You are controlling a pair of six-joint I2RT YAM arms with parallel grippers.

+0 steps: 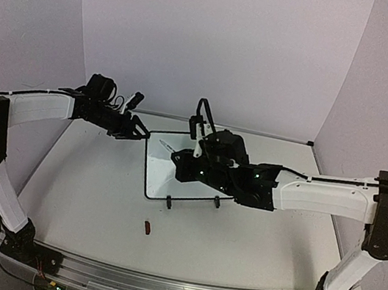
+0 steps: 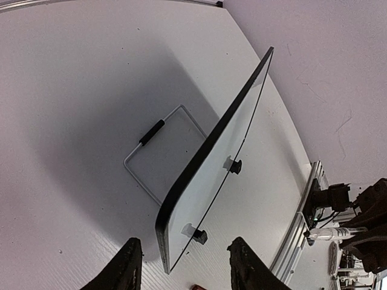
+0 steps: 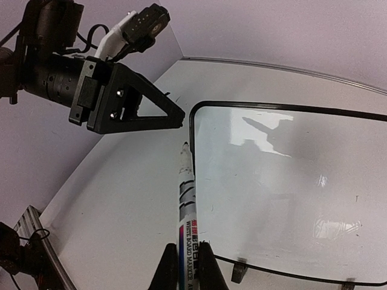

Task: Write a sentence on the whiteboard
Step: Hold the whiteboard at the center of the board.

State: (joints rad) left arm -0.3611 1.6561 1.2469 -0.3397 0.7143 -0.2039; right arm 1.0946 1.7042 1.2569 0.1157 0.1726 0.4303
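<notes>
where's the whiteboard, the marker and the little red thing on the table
whiteboard (image 3: 290, 199), right wrist view, on its bare white writing surface
marker (image 3: 186, 211), right wrist view, on the middle of its barrel
little red thing (image 1: 147, 227), top external view, on its middle

A matte white table (image 1: 89, 194) lies under the left end effector (image 2: 184, 266) and the right end effector (image 3: 187, 266). On it a small dark-red cylindrical piece (image 1: 147, 227) rests well apart from both, toward the near edge. A ribbed aluminium rail (image 1: 155, 286) runs along that edge, behind them.

Marker (image 3: 186, 208), "WHITE BOARD MARKER" printed along its barrel (line above illegible)
</notes>
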